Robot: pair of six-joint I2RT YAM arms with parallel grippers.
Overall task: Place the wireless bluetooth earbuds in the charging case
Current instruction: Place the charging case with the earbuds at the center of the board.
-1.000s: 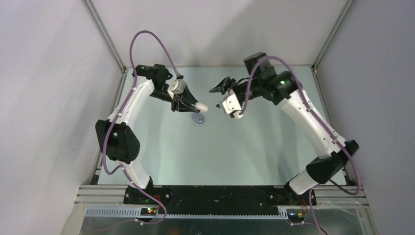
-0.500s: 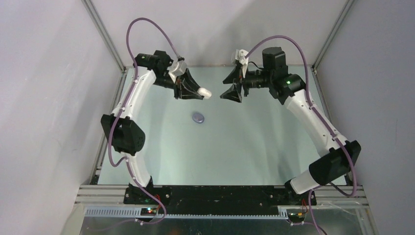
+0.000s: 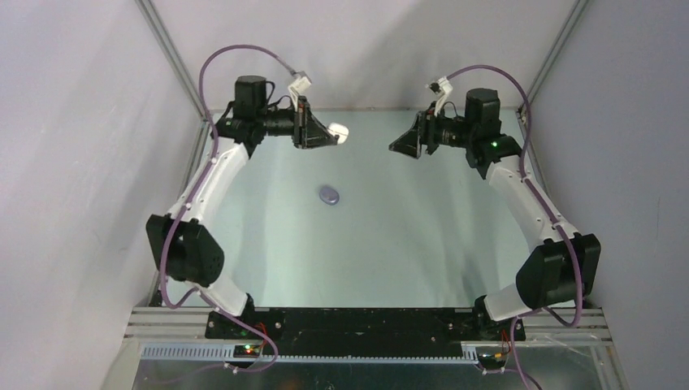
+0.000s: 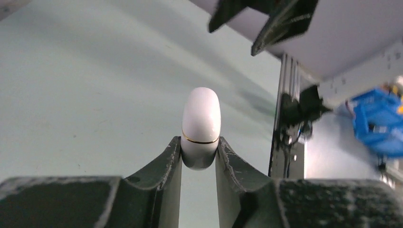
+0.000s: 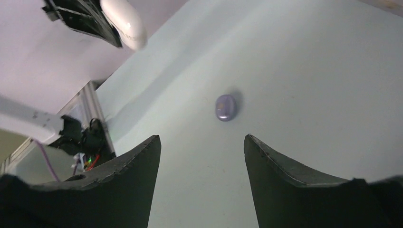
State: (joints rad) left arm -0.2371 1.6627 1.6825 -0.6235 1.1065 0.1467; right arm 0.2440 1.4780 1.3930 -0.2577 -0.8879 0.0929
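Observation:
My left gripper (image 3: 333,133) is raised over the back left of the table and shut on a closed white charging case (image 3: 340,132). In the left wrist view the case (image 4: 201,122) stands between the fingertips, with a thin gold seam across it. A closed purple case (image 3: 329,195) lies on the table below, also in the right wrist view (image 5: 225,107). My right gripper (image 3: 401,141) is raised at the back right, facing the left one, open and empty (image 5: 202,142). No earbuds show in any view.
Aluminium frame posts (image 3: 175,65) and grey walls close in the table at the back and sides. A blue bin (image 4: 378,121) stands outside the frame. The right gripper's fingers (image 4: 280,21) show at the top of the left wrist view.
Both arms have drawn back towards the rear wall. The left gripper carried the white case up and away from the purple case. The right gripper swung right, widening the gap.

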